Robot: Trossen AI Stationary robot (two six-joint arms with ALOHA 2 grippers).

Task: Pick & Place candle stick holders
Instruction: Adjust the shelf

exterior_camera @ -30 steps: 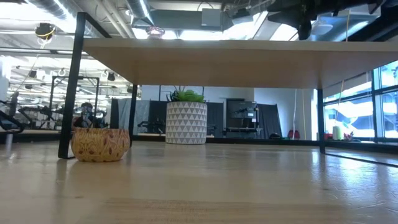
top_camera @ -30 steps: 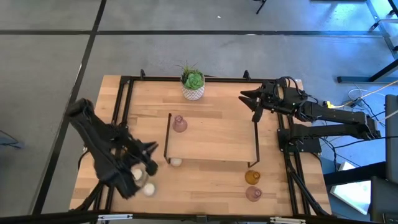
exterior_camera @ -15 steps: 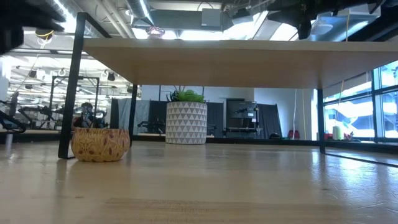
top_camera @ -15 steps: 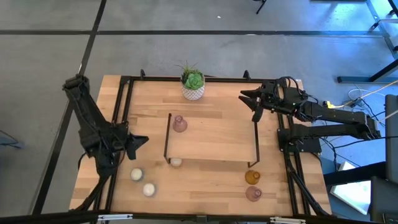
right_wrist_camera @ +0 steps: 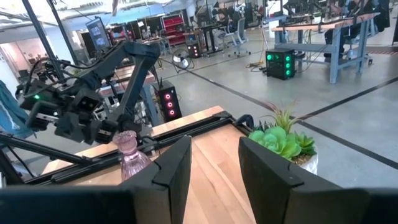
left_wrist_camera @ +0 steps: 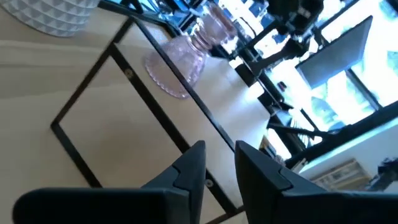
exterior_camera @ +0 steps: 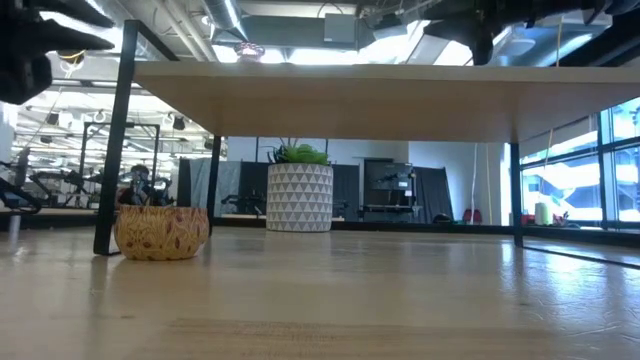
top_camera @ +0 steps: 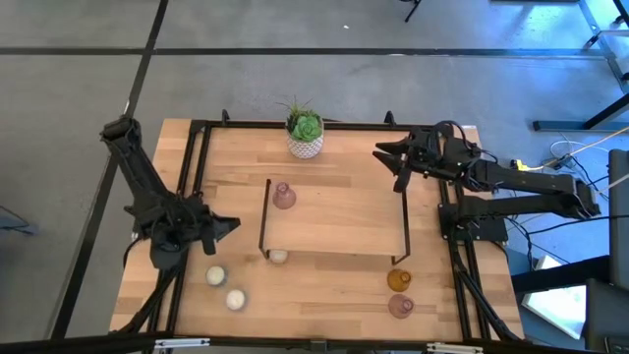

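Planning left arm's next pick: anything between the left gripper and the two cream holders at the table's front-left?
Nothing visible. The left gripper hangs empty beside the two cream holders, bare table between them.

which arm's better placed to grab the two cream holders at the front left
Left. Its gripper hovers just beside the two cream holders; the right gripper sits at the far right corner.

A: What's at the back of the counter point(top_camera: 334, 270)?
B: A white pot point(top_camera: 306, 146) with a green plant point(top_camera: 306, 125), near the back edge.
A: And in the middle?
B: A wooden shelf with black metal legs point(top_camera: 334, 218), standing on the wood. Grey floor point(top_camera: 295, 69) beyond.
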